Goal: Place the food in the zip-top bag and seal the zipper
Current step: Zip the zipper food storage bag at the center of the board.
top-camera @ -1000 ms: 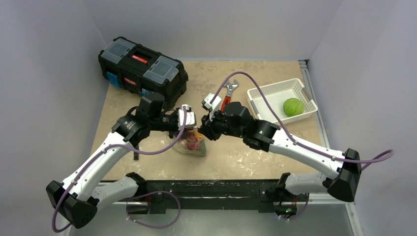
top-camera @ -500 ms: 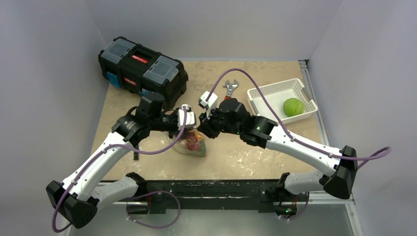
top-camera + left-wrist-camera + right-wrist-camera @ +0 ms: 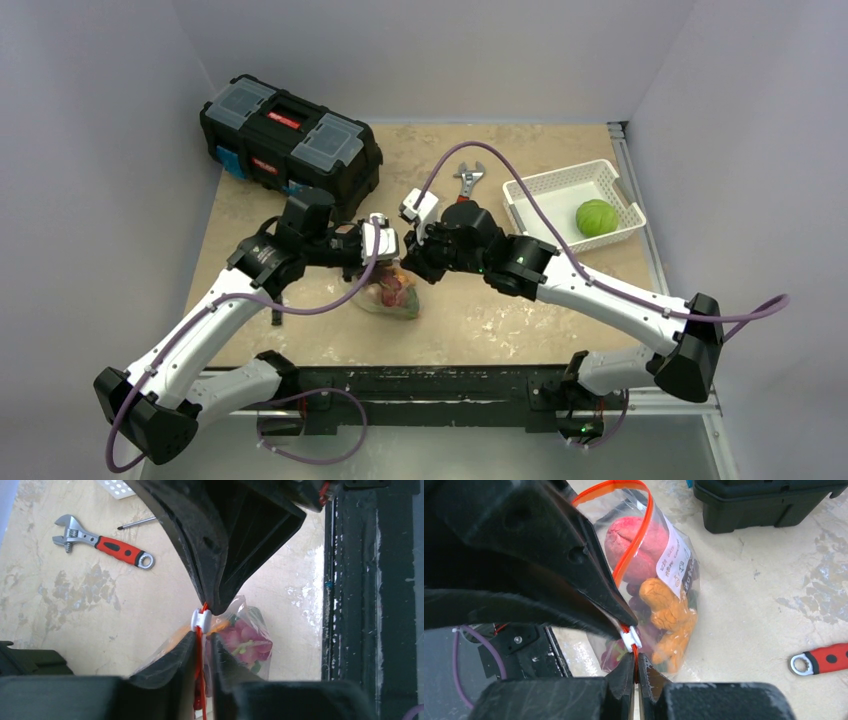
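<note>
The clear zip-top bag (image 3: 392, 295) lies mid-table between both arms, holding a pink-red fruit (image 3: 631, 542), an orange piece (image 3: 669, 612) and dark purple grapes (image 3: 639, 602). My left gripper (image 3: 202, 639) is slightly open around the red-orange zipper (image 3: 201, 652) just behind its white slider (image 3: 200, 620). My right gripper (image 3: 635, 661) is shut on the same strip from the slider's other side, so the two pairs of tips nearly meet. Past the slider (image 3: 631, 640) the zipper (image 3: 636, 550) curves in an open loop. A round green cabbage (image 3: 596, 217) sits in the white basket (image 3: 560, 182).
A black toolbox (image 3: 290, 135) stands at the back left. A red-handled wrench (image 3: 102, 542) lies behind the bag, with a screwdriver shaft (image 3: 137, 523) near it. The basket is at the back right. The black base rail (image 3: 372, 580) runs along the near edge.
My right gripper has shifted slightly left toward the left gripper and closed its jaws on the zipper strip. The left gripper and bag have stayed put.
</note>
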{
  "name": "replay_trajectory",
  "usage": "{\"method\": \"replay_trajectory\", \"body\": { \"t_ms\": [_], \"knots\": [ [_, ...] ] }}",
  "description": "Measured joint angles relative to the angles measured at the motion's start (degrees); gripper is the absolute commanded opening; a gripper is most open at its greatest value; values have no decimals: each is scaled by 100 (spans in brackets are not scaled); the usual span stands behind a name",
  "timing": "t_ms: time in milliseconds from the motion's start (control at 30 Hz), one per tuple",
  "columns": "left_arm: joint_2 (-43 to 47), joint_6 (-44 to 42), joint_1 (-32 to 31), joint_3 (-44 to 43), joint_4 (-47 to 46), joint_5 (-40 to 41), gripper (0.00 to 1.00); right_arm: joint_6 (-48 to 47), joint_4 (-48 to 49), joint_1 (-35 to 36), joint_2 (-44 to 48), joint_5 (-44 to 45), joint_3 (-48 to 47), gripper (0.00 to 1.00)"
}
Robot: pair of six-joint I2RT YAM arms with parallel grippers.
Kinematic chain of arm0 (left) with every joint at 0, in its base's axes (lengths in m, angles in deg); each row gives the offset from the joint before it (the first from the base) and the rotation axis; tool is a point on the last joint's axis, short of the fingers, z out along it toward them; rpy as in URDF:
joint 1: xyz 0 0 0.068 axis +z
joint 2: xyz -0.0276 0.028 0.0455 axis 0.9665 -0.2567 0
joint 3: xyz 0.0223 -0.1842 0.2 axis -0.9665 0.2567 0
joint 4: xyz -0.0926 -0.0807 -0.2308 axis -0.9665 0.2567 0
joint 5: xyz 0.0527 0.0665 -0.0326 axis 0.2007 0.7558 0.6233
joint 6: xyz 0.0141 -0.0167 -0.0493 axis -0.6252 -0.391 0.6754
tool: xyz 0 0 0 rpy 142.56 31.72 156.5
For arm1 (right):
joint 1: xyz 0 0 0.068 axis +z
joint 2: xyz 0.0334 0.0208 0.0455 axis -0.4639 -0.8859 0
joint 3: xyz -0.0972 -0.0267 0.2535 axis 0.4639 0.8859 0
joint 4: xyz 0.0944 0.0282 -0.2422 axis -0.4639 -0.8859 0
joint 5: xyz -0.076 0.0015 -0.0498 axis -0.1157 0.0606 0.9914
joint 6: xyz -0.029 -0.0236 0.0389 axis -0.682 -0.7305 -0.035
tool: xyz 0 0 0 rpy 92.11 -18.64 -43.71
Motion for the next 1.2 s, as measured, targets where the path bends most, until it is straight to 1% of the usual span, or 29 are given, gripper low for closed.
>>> {"method": "replay_trajectory", "body": {
  "t_ms": [33, 67, 133, 267, 367, 500, 633, 767, 1133, 1200],
  "knots": [
    [0, -17, 0, 0, 4, 11, 42, -9, 11, 0, -24, -11, 0, 0],
    [2, 4, -4, 0, -15, 0, 47, -13, 35, 0, -52, -7, 0, 0],
    [37, 59, -4, 0, -87, -52, 53, -28, 142, 0, -63, 33, 48, 0],
    [216, 118, -11, 0, -208, -136, 55, -35, 332, 0, 55, 142, 219, 0],
    [291, 155, -11, 0, -341, -201, 49, -35, 376, 0, 103, 140, 238, 0],
    [210, 162, -11, 0, -417, -234, 45, -37, 415, 0, 107, 136, 238, 0],
    [114, 179, -15, 0, -435, -251, 35, -39, 422, 0, 109, 103, 238, 0],
    [31, 208, -33, 0, -446, -278, 30, -52, 446, 0, 109, 92, 238, 0],
    [-76, 197, -70, 0, -481, -251, 0, -138, 404, 31, 142, 101, 282, 0],
    [-74, 197, -76, 0, -468, -243, 0, -195, 424, 81, 153, 186, 315, 0]
  ]
}}
